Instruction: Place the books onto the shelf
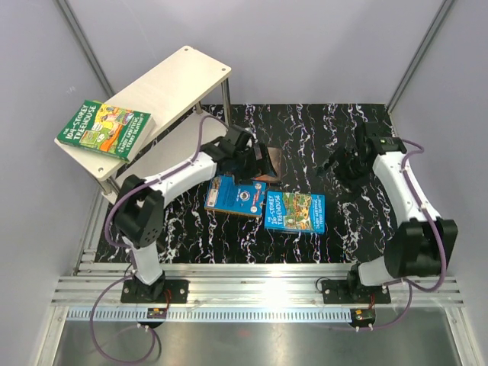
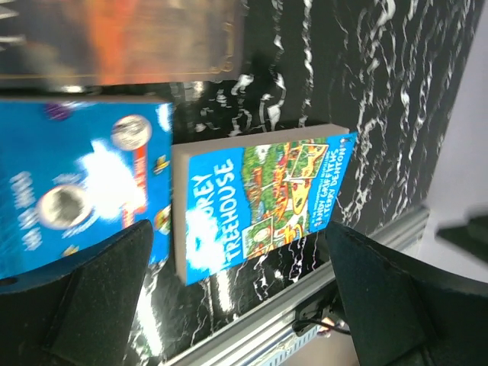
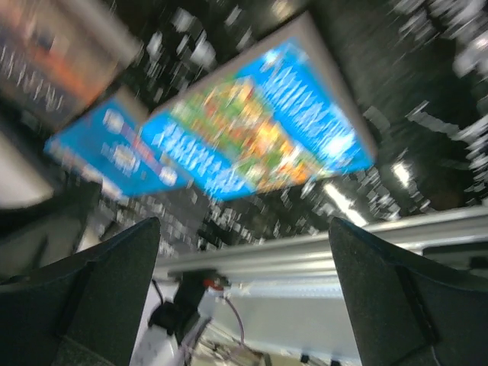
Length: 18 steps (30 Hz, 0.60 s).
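Beside the shelf (image 1: 152, 84), two blue books (image 1: 296, 212) seemingly touch edges.

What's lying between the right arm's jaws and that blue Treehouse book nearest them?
Nothing. The top view shows only bare black marbled tabletop between them and the blue Treehouse book.
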Available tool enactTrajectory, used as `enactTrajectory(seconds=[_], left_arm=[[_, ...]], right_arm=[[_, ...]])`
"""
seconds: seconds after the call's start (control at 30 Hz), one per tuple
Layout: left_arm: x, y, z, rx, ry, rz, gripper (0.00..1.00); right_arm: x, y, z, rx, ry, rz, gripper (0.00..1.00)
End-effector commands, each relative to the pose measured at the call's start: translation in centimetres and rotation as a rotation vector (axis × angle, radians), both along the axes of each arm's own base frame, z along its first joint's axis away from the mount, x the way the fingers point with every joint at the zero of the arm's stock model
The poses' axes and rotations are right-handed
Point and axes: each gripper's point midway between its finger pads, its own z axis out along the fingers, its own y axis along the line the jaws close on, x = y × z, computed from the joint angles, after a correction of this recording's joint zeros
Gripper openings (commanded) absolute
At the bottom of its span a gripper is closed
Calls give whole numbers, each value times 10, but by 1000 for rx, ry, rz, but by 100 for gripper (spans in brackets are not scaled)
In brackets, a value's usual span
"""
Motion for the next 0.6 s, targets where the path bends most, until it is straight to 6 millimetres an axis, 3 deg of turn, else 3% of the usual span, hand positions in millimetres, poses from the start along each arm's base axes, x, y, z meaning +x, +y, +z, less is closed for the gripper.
enactTrajectory(seconds=[0.0,0.1,0.2,0.37,0.57], left_arm=[[-1,-44,12,-151,-37,-164,99],[-11,-57,-9,-158,7,-213,99],[-19,-68,-28,-155,61,-244,99],[-27,-75,-55,-99,117,-262,99],[-39,-84,-70,-89,164,-274,99]], right_arm=[[18,-59,-28,-169,10,-29,100],[27,-81,-66,-164,91,-41,99],[41,-76,-101,-107,118,-10,99],[46,-58,-121,2,98,6,98],[31,-37,-134,121,88,22,97]])
